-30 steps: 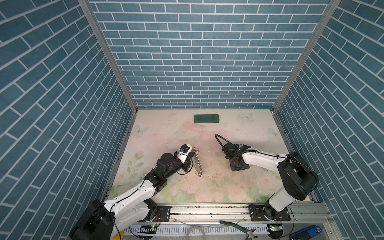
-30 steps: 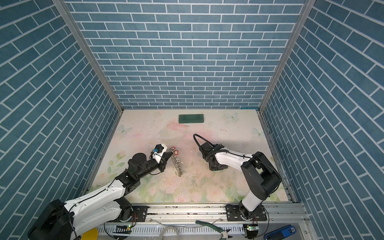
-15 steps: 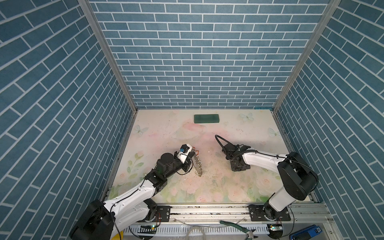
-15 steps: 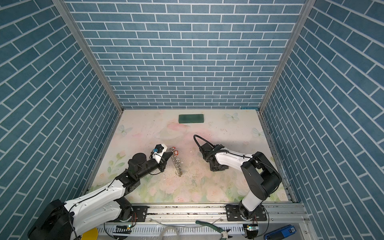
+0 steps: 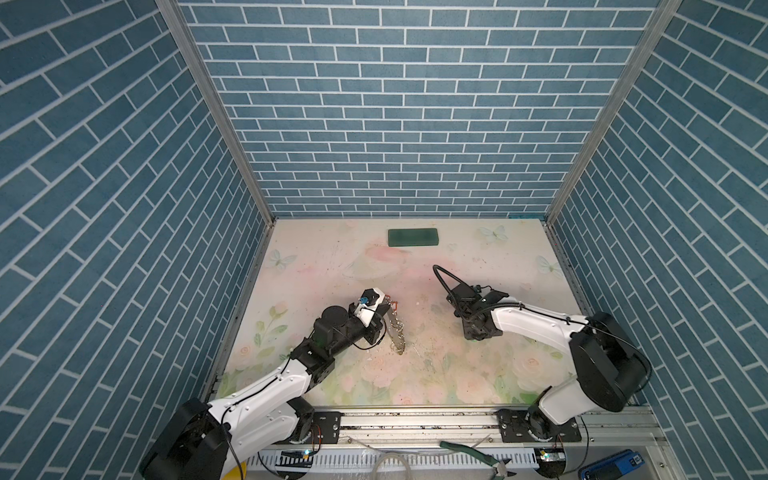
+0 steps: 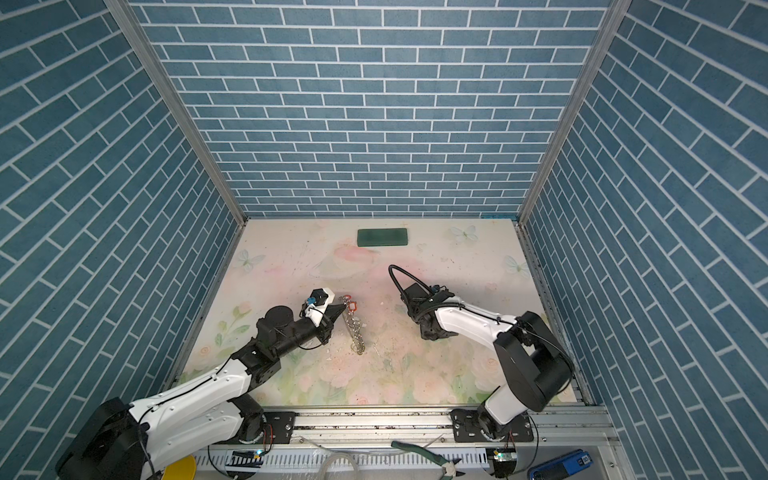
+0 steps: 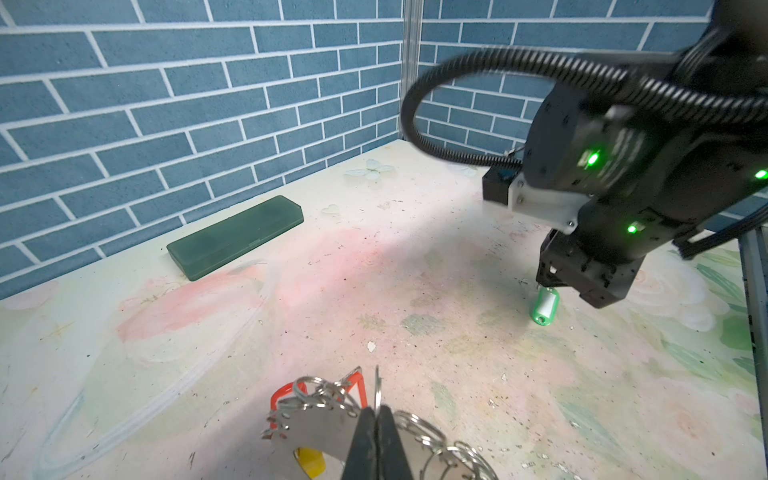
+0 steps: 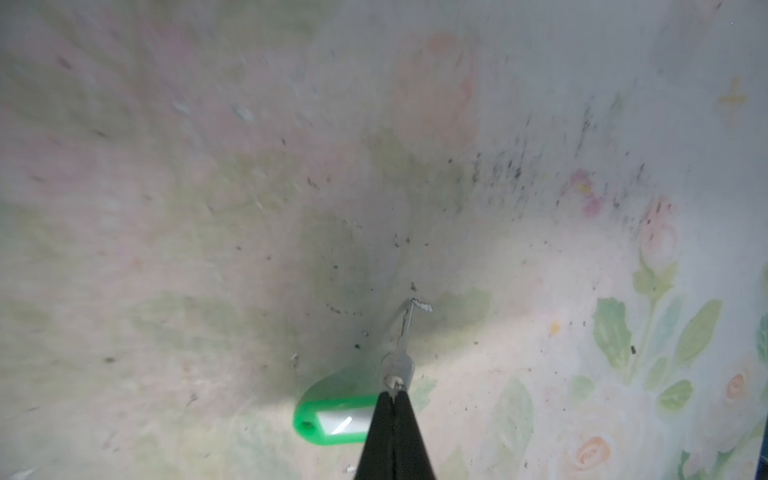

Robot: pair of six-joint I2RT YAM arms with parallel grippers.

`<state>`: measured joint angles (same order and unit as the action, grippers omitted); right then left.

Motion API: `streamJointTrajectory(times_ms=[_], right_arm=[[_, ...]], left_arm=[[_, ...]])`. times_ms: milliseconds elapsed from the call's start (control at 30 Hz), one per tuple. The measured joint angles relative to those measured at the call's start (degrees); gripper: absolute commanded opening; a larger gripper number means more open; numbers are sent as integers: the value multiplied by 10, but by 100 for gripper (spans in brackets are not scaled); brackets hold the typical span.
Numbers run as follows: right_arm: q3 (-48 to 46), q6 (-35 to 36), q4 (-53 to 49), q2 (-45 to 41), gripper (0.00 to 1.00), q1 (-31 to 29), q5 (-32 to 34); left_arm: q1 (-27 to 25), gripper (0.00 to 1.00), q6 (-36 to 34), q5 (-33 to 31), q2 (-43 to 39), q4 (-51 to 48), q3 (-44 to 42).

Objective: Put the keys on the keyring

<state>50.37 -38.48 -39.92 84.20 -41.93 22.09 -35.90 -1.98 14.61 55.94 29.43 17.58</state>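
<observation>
My left gripper (image 7: pixel 376 409) is shut on one small split ring of the keyring (image 7: pixel 309 428), a flat grey plate fringed with silver rings. A red tag (image 7: pixel 282 392) and a yellow tag (image 7: pixel 309 461) hang on it. In both top views the keyring (image 5: pixel 397 332) (image 6: pixel 355 332) dangles from the left gripper (image 5: pixel 384 311) down to the table. My right gripper (image 8: pixel 394 392) is shut on the head of a silver key (image 8: pixel 405 332). Its green tag (image 8: pixel 332 419) (image 7: pixel 545 305) hangs just beneath, low over the table right of the middle.
A dark green rectangular block (image 5: pixel 412 237) lies near the back wall. Blue brick walls close in the left, back and right. The floral table (image 5: pixel 374 386) shows small debris specks. Pliers (image 5: pixel 478 453) lie on the front rail outside the work area.
</observation>
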Motion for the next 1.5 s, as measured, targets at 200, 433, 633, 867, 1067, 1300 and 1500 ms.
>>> streamJointTrajectory(times_ms=[200,433,633,867,1067,1300,1500], right_arm=[[-42,35,82,-135,0,0,-38],[-82,64,166,-139,0,0,-114],[-83,78,222,-99,0,-2,-163],[-82,100,278,-35,0,-3,-196],[-82,104,320,-21,0,-4,-218],[-82,104,346,-72,0,-4,-234],[-83,104,367,-104,0,-4,-252]], left_arm=[[0,0,0,0,0,0,0],[0,0,0,0,0,0,0],[0,0,0,1,0,0,0],[0,0,0,0,0,0,0],[0,0,0,1,0,0,0],[0,0,0,20,12,1,2],[0,0,0,37,17,3,6]])
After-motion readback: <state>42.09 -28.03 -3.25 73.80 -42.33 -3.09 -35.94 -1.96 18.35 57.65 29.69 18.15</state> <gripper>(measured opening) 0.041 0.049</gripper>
